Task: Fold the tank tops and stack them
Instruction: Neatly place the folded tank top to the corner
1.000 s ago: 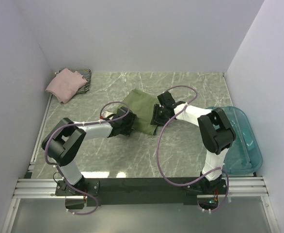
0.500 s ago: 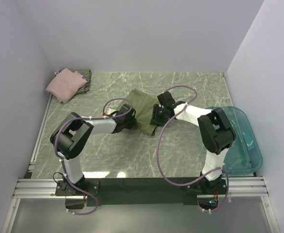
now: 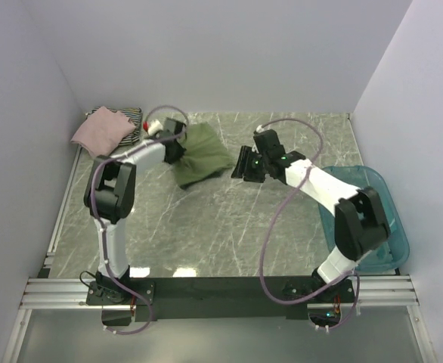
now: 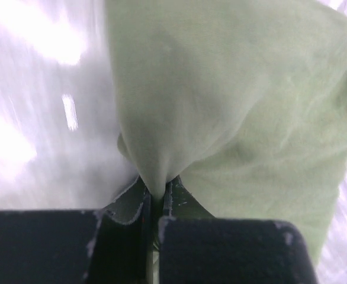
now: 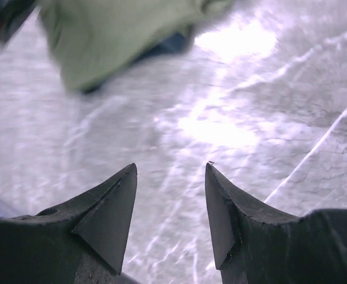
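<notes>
A grey-green marbled bench (image 3: 206, 234) fills the floor of a booth closed in by plain white walls (image 3: 221, 53) on 3 sides. A teal tub (image 3: 391, 234) sits at the bench's right edge, beside the right arm.

The olive-green tank top (image 3: 202, 151) lies toward the back of the bench, left of centre. The left tool (image 3: 179, 145) is at its left edge, and in the left wrist view this tool (image 4: 157, 198) is pressed together on a pinched fold of the green cloth (image 4: 238, 118), which fans out away from the fingers.

The right tool (image 3: 237, 165) hangs just right of the garment, apart from it. Its 2 fingers are spread with only bare bench between them (image 5: 170, 171), and the green top (image 5: 114, 35) lies beyond their tips.

The olive top is folded into a rough, fairly flat four-sided piece. A dark blue edge shows beneath it in the blurred right wrist view.

In the far left corner, the pink tank top (image 3: 100, 132) lies folded on the striped tank top (image 3: 129, 116), well apart from both tools.
</notes>
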You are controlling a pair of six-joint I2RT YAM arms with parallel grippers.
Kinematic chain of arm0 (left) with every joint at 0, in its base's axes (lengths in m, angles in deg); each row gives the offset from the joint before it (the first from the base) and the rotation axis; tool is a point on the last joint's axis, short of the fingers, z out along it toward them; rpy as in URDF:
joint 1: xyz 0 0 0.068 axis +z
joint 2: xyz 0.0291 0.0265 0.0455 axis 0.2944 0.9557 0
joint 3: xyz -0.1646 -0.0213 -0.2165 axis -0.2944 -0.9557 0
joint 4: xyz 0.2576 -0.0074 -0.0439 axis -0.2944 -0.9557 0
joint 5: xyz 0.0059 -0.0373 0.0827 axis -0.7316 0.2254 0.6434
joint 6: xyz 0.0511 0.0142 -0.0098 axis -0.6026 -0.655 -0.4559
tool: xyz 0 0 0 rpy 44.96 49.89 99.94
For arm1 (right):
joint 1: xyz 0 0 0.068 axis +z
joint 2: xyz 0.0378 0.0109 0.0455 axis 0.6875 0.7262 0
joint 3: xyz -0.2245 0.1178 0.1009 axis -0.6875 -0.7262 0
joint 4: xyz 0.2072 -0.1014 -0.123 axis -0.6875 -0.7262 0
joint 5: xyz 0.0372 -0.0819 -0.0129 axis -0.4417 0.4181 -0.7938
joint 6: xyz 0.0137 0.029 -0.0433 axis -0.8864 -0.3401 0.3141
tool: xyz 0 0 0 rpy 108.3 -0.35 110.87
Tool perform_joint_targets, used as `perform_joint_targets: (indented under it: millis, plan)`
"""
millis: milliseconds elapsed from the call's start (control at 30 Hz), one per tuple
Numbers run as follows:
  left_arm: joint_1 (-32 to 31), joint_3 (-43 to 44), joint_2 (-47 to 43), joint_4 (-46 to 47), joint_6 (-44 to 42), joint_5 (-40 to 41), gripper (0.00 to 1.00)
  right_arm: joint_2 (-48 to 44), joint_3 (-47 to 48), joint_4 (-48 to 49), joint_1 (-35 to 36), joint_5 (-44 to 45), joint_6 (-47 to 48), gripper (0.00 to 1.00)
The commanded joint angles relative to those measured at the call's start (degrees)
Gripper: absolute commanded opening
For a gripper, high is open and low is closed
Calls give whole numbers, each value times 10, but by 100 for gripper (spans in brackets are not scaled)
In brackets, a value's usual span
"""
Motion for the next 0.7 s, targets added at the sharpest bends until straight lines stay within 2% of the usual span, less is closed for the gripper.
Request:
perform_joint_targets:
  millis: [0, 33, 167, 267, 367, 667]
  plan:
    - [43, 125, 55, -28, -226, 13, 0, -68, -14, 12, 4, -21, 8, 57]
    - [56, 198, 71, -68, -278, 17, 0, -79, -28, 11, 6, -22, 9, 57]
    - [78, 358, 159, -132, -385, 20, 0, -130, -57, -2, 11, -17, 20, 57]
    - [101, 456, 194, -171, -418, 5, 0, -152, -84, -3, 13, -24, 30, 57]
    - [120, 518, 208, -187, -441, -7, 0, -163, -97, -13, 13, -19, 41, 57]
    - [171, 536, 188, -182, -473, -63, 0, -168, -122, -16, 13, -32, 53, 57]
